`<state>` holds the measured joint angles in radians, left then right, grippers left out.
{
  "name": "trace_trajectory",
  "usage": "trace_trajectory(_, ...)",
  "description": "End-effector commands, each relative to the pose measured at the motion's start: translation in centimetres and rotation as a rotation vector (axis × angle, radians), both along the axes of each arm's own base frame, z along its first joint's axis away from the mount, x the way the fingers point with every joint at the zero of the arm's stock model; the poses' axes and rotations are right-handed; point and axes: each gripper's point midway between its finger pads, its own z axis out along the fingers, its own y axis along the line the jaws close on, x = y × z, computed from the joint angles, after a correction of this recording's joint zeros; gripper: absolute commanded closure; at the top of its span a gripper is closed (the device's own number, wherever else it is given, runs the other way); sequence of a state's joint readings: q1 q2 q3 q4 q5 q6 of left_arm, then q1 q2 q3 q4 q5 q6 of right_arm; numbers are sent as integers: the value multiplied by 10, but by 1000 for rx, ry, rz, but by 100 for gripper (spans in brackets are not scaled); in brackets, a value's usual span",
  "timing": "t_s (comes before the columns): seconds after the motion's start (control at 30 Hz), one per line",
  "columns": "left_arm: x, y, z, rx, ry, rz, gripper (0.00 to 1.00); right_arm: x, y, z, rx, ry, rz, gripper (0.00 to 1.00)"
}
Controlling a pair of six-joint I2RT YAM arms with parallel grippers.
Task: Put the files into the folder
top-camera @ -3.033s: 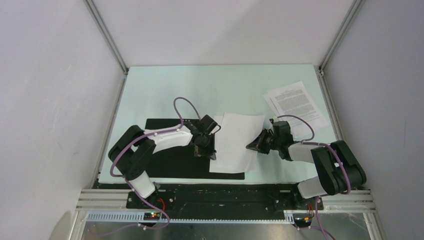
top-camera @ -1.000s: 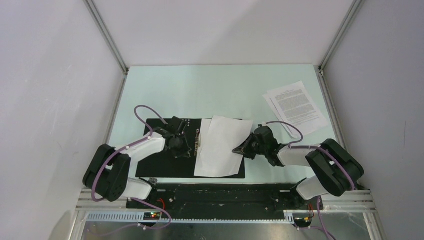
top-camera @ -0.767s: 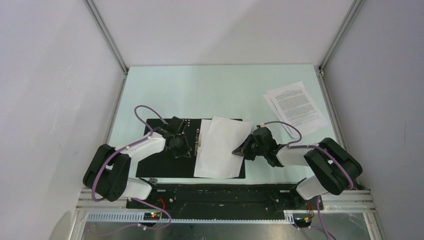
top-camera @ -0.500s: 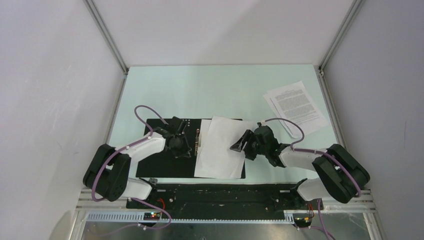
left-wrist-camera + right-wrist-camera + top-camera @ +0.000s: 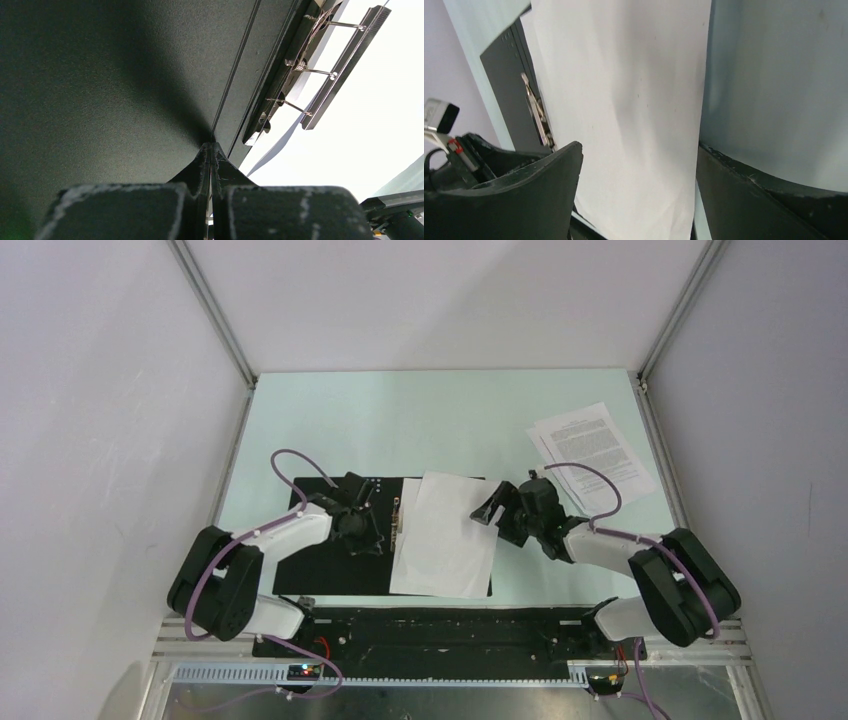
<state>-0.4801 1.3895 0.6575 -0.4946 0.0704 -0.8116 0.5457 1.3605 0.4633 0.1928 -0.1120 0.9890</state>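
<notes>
Top external view, blank files (image 5: 443,535) on open folder (image 5: 320,568), left hand (image 5: 368,539) clenched, right hand (image 5: 496,517) released

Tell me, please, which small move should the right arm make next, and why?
Probably close the right gripper at the blank sheets' right edge, to straighten them on the folder. Its jaws stand open, and the blank sheets already lie on the open folder.

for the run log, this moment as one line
left gripper: shut, on folder | right gripper: open over blank sheet | blank sheet: on folder's right half | printed sheets: far right, outside folder
</notes>
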Motion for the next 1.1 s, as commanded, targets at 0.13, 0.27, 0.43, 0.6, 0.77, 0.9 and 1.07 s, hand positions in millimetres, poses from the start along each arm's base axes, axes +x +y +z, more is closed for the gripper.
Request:
trace_trajectory(0.13,-6,9,-15,64,23,-35,100,35,-31,-33,-147,31,-42,14)
trace_trajectory(0.27,-5,11,-14,73,19,-38,100,49,-36,-36,-167,36,-51,15)
trace_trajectory(0.43,-5,11,-14,70,23,-39,100,46,-34,-37,-202,43,-37,19)
trace_trajectory(0.6,-4,9,-13,63,24,-39,100,44,-40,-35,-272,18,-50,25)
trace_trajectory(0.77,-3,8,-12,65,24,-41,100,46,-41,-35,-346,4,-20,36)
trace_trajectory(0.9,-2,7,-12,63,24,-41,100,44,-36,-34,-414,-7,8,52)
trace_trajectory(1.07,-3,7,-11,56,26,-40,100,34,-31,-36,-468,-6,45,77)
